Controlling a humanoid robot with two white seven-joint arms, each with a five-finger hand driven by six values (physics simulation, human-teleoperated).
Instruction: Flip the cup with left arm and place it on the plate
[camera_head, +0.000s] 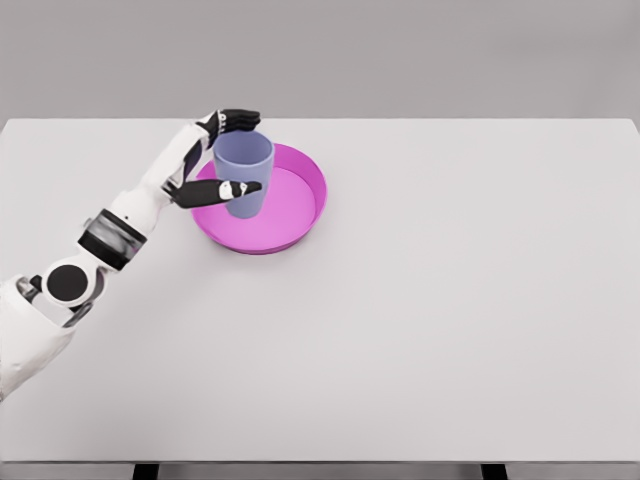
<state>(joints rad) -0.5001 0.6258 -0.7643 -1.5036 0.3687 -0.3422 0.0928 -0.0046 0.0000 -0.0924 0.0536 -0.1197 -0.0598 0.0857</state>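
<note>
Left hand, reaching in from the lower left of the head view, with its fingers curled around the cup. The thumb lies across the cup's near side, low on the wall; the other fingers wrap behind the rim on the far side, so the cup is clasped between them. The palm sits against the cup's left flank.

Cup: pale blue-grey, upright, open mouth facing up, its inner wall visible from above. It stands within the left half of the plate, its base over the plate's floor; whether the base touches the floor or hangs just above it cannot be told from this view.

Plate: bright magenta, round, with a raised rim, lying flat on the table left of centre and toward the far edge.

Left arm: white with black and grey joints, running diagonally from the lower left corner up to the plate's left rim.

Table: a plain light grey top filling most of the picture, with a grey wall behind it.
</note>
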